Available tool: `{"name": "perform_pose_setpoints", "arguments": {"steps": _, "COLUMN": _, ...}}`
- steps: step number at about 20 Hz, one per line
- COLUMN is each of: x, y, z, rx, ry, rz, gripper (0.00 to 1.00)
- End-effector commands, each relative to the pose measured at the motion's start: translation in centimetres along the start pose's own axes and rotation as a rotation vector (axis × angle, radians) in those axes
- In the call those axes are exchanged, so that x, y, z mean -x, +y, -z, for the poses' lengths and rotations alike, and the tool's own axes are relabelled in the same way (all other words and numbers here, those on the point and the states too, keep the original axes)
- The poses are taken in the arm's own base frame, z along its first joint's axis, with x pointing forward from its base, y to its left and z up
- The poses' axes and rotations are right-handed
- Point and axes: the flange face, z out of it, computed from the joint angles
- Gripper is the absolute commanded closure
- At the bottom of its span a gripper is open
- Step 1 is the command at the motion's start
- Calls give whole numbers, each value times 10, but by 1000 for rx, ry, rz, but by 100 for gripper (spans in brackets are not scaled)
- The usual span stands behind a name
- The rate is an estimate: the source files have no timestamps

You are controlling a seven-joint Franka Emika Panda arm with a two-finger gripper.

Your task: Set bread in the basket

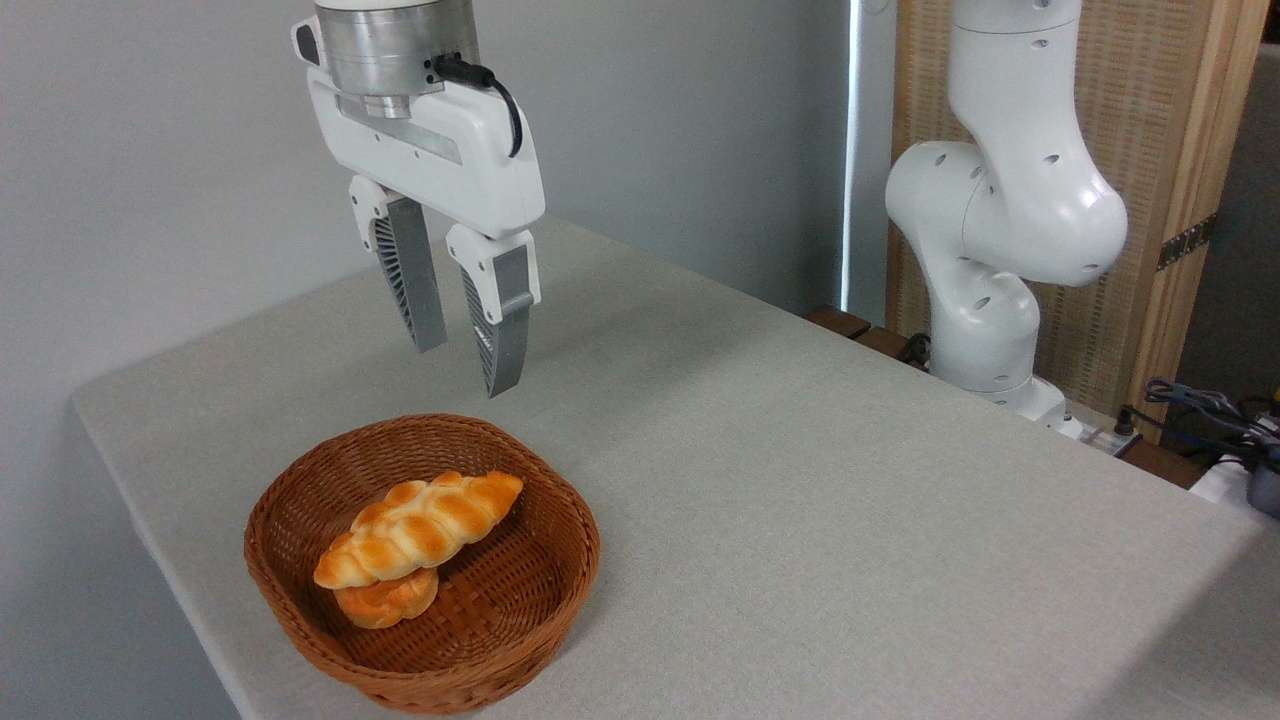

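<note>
Grey cloth covers the table (800, 480), set against a pale wall. Near its front left corner sits the basket (520, 610). Above it hangs the gripper (465, 365), jaws apart and empty. Inside the basket, the bread (420, 528) lies slanted on a small round bun (385, 603).

A pale grey, cloth-covered surface (800, 500) fills most of the frame, its far edge running from the middle left up to the centre and then down toward the right. Directly on it, at the lower left near the front edge, sits a round-oval brown woven wicker basket (560, 580) with a thick rim. The white robot arm base (985, 340) stands at the surface's far right edge.
</note>
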Motion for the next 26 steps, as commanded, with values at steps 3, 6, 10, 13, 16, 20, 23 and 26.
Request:
{"name": "perform_pose_setpoints", "arguments": {"steps": 3, "x": 7, "y": 4, "z": 5, "rx": 6, "ry": -21, "rz": -9, "gripper": 0}}
{"name": "perform_pose_setpoints", "arguments": {"steps": 6, "x": 8, "y": 5, "z": 6, "rx": 6, "ry": -21, "rz": -9, "gripper": 0}}
{"name": "perform_pose_setpoints", "arguments": {"steps": 10, "x": 9, "y": 6, "z": 6, "rx": 17, "ry": -36, "rz": -8, "gripper": 0}}
{"name": "perform_pose_setpoints", "arguments": {"steps": 13, "x": 9, "y": 6, "z": 6, "rx": 17, "ry": -36, "rz": -9, "gripper": 0}}
{"name": "perform_pose_setpoints", "arguments": {"steps": 16, "x": 10, "y": 6, "z": 6, "rx": 17, "ry": -38, "rz": -10, "gripper": 0}}
{"name": "perform_pose_setpoints", "arguments": {"steps": 20, "x": 12, "y": 5, "z": 5, "rx": 24, "ry": -50, "rz": -10, "gripper": 0}}
{"name": "perform_pose_setpoints", "arguments": {"steps": 23, "x": 12, "y": 6, "z": 5, "rx": 24, "ry": -52, "rz": -10, "gripper": 0}}
{"name": "perform_pose_setpoints", "arguments": {"steps": 26, "x": 12, "y": 5, "z": 5, "rx": 23, "ry": -52, "rz": -8, "gripper": 0}}
